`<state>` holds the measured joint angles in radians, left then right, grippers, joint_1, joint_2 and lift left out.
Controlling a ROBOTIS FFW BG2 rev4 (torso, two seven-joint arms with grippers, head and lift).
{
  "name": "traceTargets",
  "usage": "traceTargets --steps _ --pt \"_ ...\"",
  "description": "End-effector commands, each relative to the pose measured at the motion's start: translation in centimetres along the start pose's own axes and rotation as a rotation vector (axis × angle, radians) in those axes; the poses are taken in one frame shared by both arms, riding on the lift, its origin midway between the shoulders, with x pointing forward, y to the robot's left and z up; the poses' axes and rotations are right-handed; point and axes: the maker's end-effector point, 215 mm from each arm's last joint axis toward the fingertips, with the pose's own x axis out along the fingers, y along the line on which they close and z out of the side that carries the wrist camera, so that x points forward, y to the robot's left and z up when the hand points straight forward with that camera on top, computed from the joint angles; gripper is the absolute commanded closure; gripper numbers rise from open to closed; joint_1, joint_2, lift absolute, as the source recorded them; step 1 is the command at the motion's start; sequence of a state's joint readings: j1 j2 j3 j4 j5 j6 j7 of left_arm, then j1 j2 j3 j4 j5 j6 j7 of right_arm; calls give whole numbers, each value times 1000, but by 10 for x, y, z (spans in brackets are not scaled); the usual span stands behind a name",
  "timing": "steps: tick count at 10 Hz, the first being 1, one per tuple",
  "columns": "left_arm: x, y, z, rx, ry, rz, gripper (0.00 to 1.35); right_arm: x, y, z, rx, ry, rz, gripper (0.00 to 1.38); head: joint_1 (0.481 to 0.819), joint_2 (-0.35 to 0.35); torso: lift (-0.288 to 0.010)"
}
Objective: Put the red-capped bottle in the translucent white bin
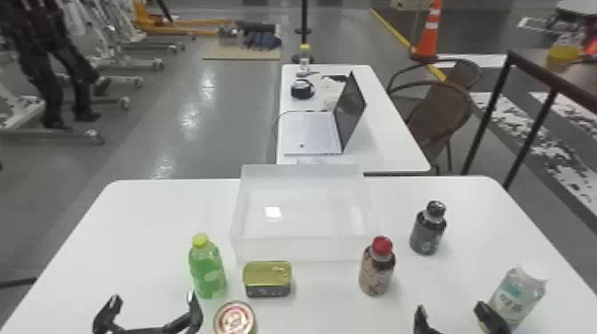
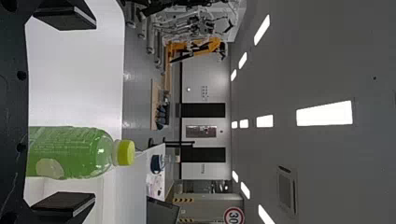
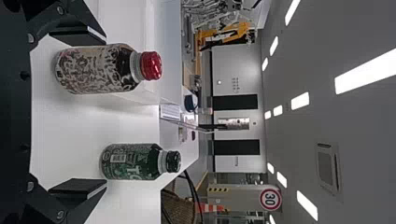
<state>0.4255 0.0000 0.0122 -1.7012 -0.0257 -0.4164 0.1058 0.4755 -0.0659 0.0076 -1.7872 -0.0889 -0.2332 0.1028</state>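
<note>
The red-capped bottle stands upright on the table, just in front of the right front corner of the translucent white bin. My right gripper is open at the front edge of the head view, nearer than the bottle and to its right. In the right wrist view the bottle lies beyond the open right gripper, toward one finger, untouched. The left gripper is parked open at the front left; in its wrist view the left gripper has a green bottle ahead.
A green bottle, a gold-lidded tin and a round can stand left of centre. Behind and right of the red-capped bottle is a dark-capped bottle. A clear pouch-like container stands close by the right gripper's outer finger.
</note>
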Motion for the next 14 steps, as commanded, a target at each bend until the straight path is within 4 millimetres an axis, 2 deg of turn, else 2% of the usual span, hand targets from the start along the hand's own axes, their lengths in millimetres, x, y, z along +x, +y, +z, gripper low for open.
traceTargets --steps 1,10,14 --pt "0 -1 0 1 0 0 18 0 0 1 0 -1 0 209 549 0 -100" --pt "-1 1 1 4 -2 2 18 -1 0 -1 5 1 -1 209 549 0 -100" --pt "0 1 1 2 -2 3 18 4 -5 -14 13 22 29 209 549 0 -100"
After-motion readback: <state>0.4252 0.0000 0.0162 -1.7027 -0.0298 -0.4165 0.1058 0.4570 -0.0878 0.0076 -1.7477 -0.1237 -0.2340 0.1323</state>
